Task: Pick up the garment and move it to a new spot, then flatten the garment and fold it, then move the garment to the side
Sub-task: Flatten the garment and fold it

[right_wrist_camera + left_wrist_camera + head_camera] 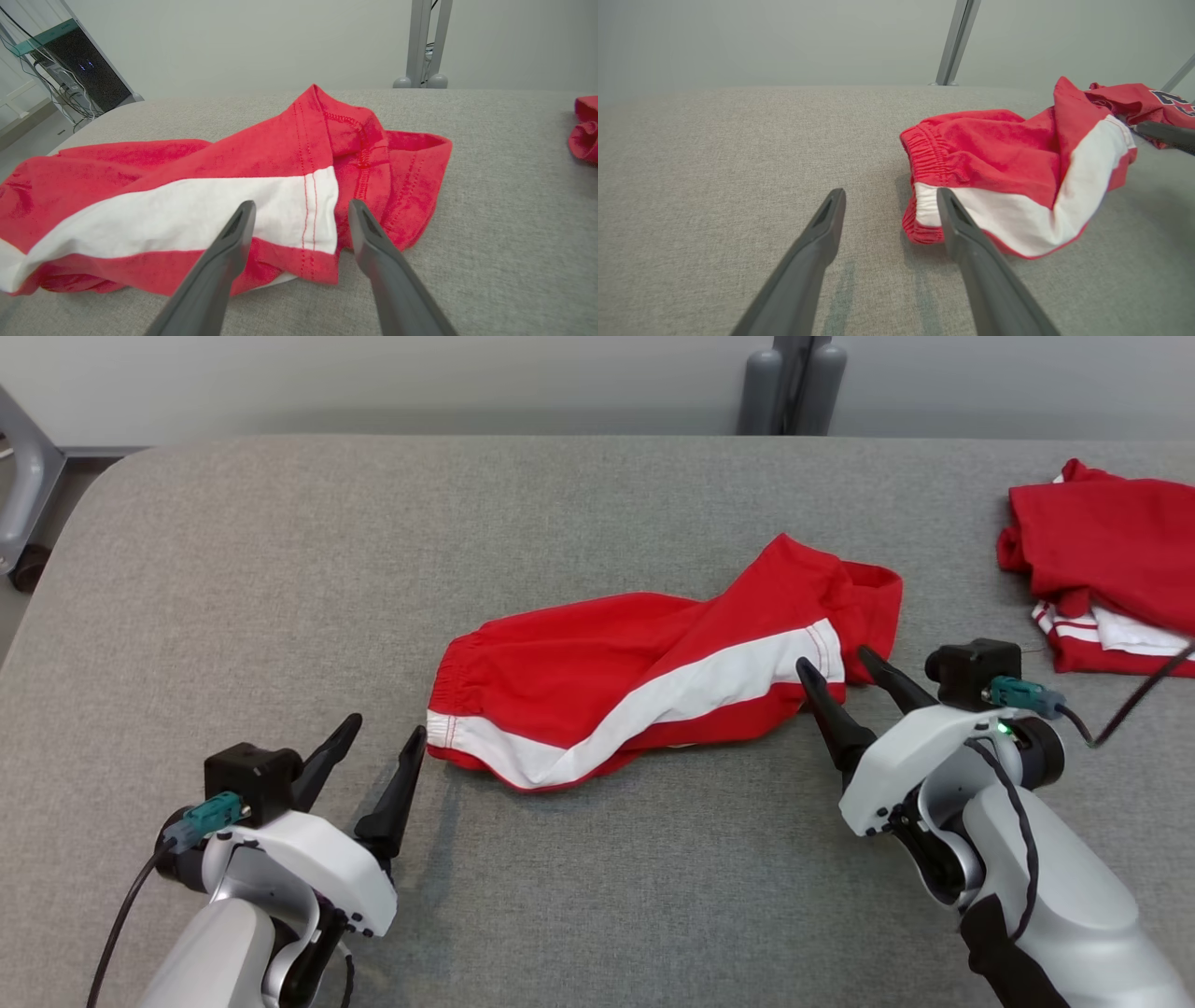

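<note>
- A broad grey fabric-covered worktop (597, 504) spreads under everything, with a pale wall behind it.
- The garment (607, 653), a pair of red shorts with a white side stripe, lies loosely rumpled between the two claws. It looks light, soft and limp, so it will probably sag and bunch when lifted.
- A pile of other red clothes (1102, 541) sits beyond the right claw, off to its right.
- The left claw (385, 726) has its fingers apart and holds nothing. The elastic waistband (924, 149) lies just ahead of its right finger.
- The right claw (833, 658) also has its fingers apart and is empty. The stitched leg hem (322, 210) sits just ahead, between its fingers.
- Waistband and hem look like the firmest places to pinch.
- Bare worktop ahead of and left of the left claw gives the most room. The pile crowds the right claw's outer side.
</note>
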Robot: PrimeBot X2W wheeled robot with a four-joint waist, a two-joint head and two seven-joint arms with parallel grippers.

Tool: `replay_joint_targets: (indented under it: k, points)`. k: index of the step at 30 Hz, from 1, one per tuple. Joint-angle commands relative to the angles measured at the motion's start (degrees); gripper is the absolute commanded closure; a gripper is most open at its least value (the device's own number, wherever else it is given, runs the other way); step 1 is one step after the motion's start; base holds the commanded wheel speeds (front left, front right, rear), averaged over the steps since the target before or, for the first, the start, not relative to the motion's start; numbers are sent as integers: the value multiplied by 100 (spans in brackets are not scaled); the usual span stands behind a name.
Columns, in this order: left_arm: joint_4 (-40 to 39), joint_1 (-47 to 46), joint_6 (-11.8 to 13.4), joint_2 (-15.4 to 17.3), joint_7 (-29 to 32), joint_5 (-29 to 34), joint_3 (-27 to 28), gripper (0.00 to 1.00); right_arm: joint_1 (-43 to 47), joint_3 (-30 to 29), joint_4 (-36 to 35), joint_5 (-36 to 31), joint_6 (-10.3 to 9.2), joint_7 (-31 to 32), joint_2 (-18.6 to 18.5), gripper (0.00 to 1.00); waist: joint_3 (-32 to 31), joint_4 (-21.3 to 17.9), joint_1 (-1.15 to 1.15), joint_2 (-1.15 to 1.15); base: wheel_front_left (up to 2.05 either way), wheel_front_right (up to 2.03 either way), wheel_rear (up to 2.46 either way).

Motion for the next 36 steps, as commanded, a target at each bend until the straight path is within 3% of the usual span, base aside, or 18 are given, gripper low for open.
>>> replay_joint_targets:
  k: [1, 13, 17, 21, 23, 24, 25, 26, 27, 28, 29, 36]
  points:
    - [35, -167, -8, 68, -4, -101, -114, 0, -181, 104, 178, 106, 1, 17, -41, 0, 91, 69, 0, 0, 0, 0, 0]
    - [225, -647, -8, 330, 50, -619, -1014, 0, -825, 633, 1080, 643, 1, -202, 64, 0, 293, 151, 0, 0, 0, 0, 0]
    - [362, -837, -8, 418, 71, -675, -1238, 0, -943, 842, 1200, 805, 1, -331, 89, 24, 317, 135, 0, 0, 0, 0, 0]
    - [443, -905, -8, 464, 80, -738, -1332, 0, -1002, 996, 1271, 902, 1, -415, 115, 28, 313, 88, 0, 0, 0, 0, 0]
    - [450, -905, -8, 482, 98, -805, -1395, 0, -1031, 1084, 1306, 971, 1, -465, 121, 51, 304, 58, 0, 0, 0, 0, 0]
    - [446, -891, -8, 500, 107, -841, -1413, 0, -1036, 1127, 1325, 1007, 1, -498, 124, 56, 297, 43, 0, 0, 0, 0, 0]
    - [435, -870, -8, 507, 117, -889, -1434, 4, -1035, 1162, 1341, 1050, 1, -517, 121, 65, 288, 32, 0, 0, 0, 0, 0]
    - [423, -845, -8, 512, 132, -926, -1460, 24, -1038, 1193, 1368, 1092, 1, -544, 113, 80, 277, 23, 0, 0, 0, 0, 0]
    - [408, -826, -8, 521, 150, -961, -1482, 51, -1042, 1224, 1392, 1130, 1, -566, 105, 94, 267, 17, 0, 0, 0, 0, 0]
    - [397, -810, -8, 533, 155, -995, -1498, 79, -1049, 1256, 1417, 1170, 1, -586, 100, 100, 256, 13, 0, 0, 0, 0, 0]
    - [387, -798, -8, 547, 162, -1018, -1510, 100, -1057, 1287, 1444, 1200, 1, -618, 96, 100, 245, 9, 0, 0, 0, 0, 0]
    - [313, -714, -7, 632, 76, -1136, -1544, 100, -1056, 1432, 1498, 1392, 1, -869, 42, 100, 111, 4, 0, 0, 0, 0, 0]
